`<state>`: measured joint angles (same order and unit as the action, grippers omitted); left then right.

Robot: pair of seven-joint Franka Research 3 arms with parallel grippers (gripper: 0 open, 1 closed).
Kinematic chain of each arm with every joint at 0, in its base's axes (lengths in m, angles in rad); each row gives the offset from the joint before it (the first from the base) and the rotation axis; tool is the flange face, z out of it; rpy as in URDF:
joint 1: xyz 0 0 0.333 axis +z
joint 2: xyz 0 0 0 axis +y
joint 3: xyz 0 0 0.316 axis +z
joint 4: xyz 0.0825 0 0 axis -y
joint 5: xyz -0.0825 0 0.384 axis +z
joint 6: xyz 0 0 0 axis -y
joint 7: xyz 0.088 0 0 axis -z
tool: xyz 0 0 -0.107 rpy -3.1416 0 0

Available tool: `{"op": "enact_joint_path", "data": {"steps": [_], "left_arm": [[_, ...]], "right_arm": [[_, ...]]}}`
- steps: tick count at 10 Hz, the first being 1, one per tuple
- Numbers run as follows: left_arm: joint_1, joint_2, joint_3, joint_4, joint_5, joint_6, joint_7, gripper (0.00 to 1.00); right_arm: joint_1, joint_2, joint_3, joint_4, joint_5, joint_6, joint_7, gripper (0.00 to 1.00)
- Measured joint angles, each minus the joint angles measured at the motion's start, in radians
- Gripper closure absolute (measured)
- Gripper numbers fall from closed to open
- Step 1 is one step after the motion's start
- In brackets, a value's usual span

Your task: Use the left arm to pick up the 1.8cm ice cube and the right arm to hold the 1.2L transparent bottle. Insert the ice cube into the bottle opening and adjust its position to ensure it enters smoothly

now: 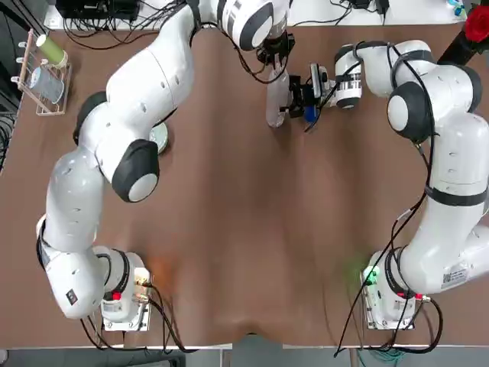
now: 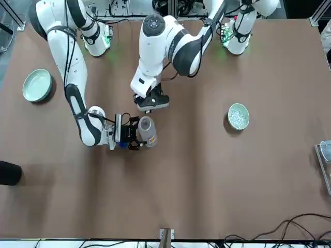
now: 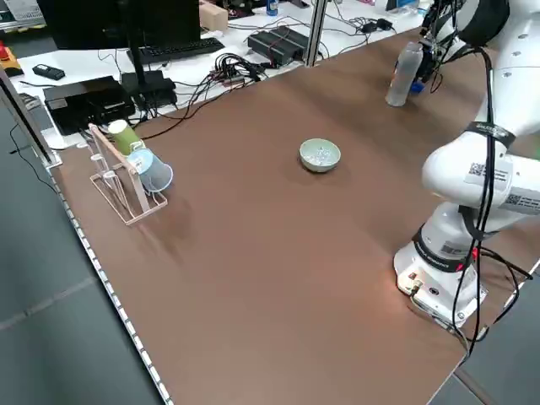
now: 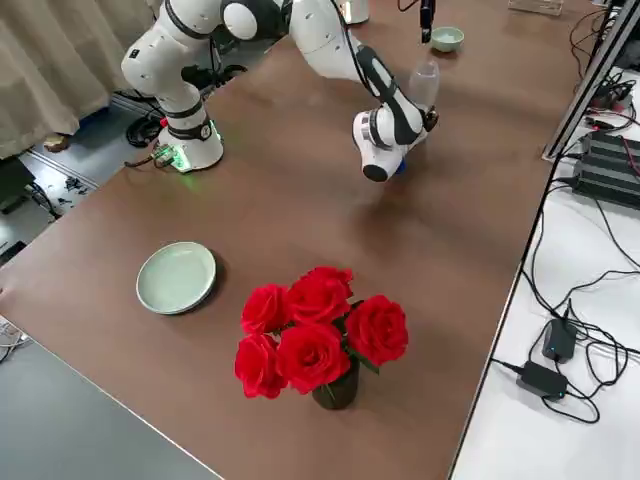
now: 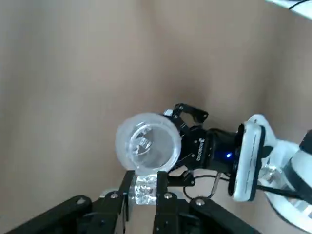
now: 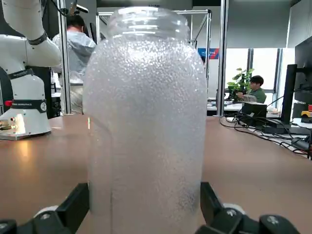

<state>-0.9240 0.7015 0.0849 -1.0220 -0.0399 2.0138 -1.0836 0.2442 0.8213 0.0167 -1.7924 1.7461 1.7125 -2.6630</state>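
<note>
Background clutter on brown counter [image 2: 217,175]

Small green bowl [image 2: 238,116] with white bits, empty green plate [image 4: 176,277], red roses [image 4: 320,330] in dark vase, wooden rack [image 3: 118,181] holding cups, blue cap [image 1: 310,114], two people [image 6: 78,48] behind.

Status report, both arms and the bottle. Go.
Left gripper above the bottle opening, jaws shut on the ice cube. Right gripper clamps the bottle upright on the table. Nothing blocks the mouth.
</note>
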Motion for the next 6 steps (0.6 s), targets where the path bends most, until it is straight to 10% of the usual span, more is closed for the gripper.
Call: {"op": "enact_joint_path", "data": {"steps": [6], "left_arm": [[0.002, 0.039, 0.015, 0.001, 0.000, 0.064, -0.002, 0.78]], "right_arm": [[0.000, 0.001, 0.000, 0.002, 0.000, 0.000, 0.000, 0.00]]}}
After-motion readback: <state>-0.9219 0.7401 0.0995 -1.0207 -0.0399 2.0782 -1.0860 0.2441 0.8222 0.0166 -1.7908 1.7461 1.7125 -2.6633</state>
